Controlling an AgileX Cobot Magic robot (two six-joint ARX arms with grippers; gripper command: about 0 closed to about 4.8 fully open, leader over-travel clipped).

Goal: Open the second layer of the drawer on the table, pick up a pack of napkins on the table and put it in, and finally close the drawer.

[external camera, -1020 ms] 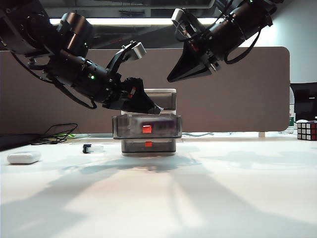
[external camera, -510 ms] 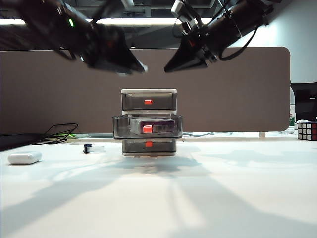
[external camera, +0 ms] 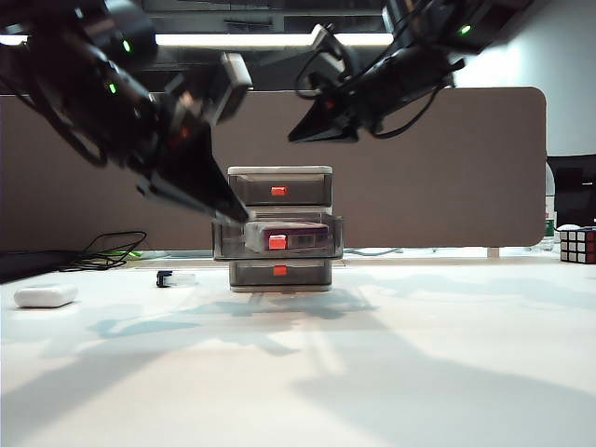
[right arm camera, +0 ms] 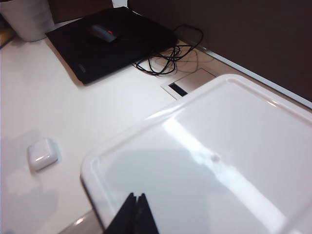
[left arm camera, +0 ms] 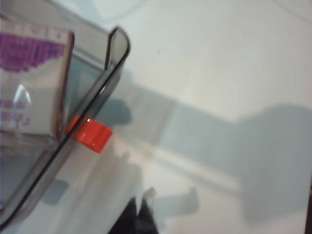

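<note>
Now the clenched left gripper (external camera: 235, 214) crowds the pulled-out smoky translucent middle drawer (external camera: 277, 239) at nine o'clock; the clenched right gripper (external camera: 300, 137) hangs at twelve; a white oblong case (external camera: 44, 296) lies far at nine.

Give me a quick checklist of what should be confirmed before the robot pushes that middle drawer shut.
1. Napkins inside the middle drawer: ok.
2. Middle drawer pulled out, not yet closed: ok, its red tab is in plain sight.
3. Left gripper empty and shut, near the drawer's left front corner: ok.
4. Right gripper shut, above the drawer unit, out of the way: ok.
5. Napkins lying low enough to clear the top drawer: ok.
6. Table in front of the drawer free of objects: ok.
</note>
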